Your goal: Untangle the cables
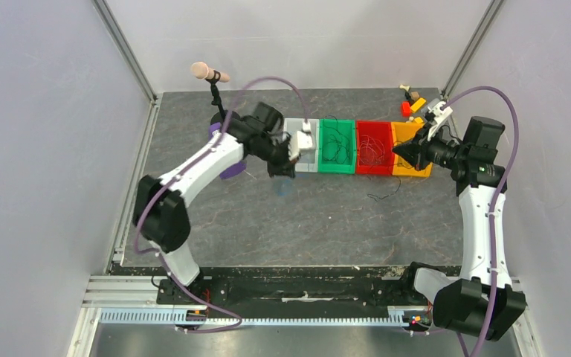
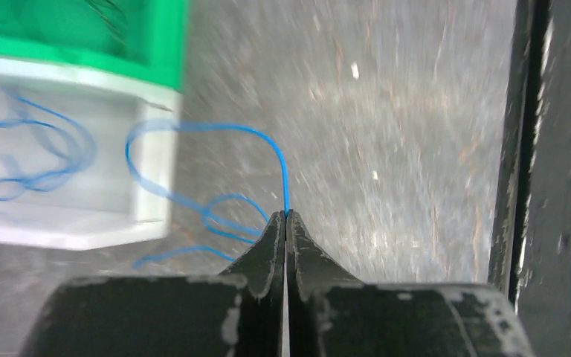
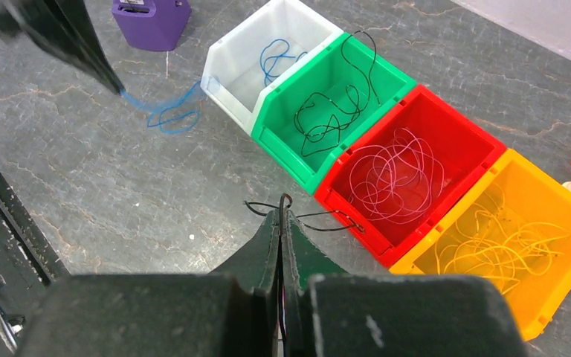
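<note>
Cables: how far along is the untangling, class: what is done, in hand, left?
Done: loose strands lie in the white bin, green bin, red bin and orange bin, by colour. In hand: the left gripper is shut on a blue cable hanging beside the white bin; the right gripper seems shut on a black cable outside the bins. Left: binning those two.

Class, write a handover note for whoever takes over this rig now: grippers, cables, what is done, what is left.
Left gripper: shut on the thin blue wire, which hangs in the air outside the white plastic bin.
Right gripper: shut; a thin black wire hangs from its tips.
Done: black wire in the green plastic bin, pale ones in the red bin, yellowish ones in the orange bin.
Left: the held blue wire and black one, in no bin.
</note>
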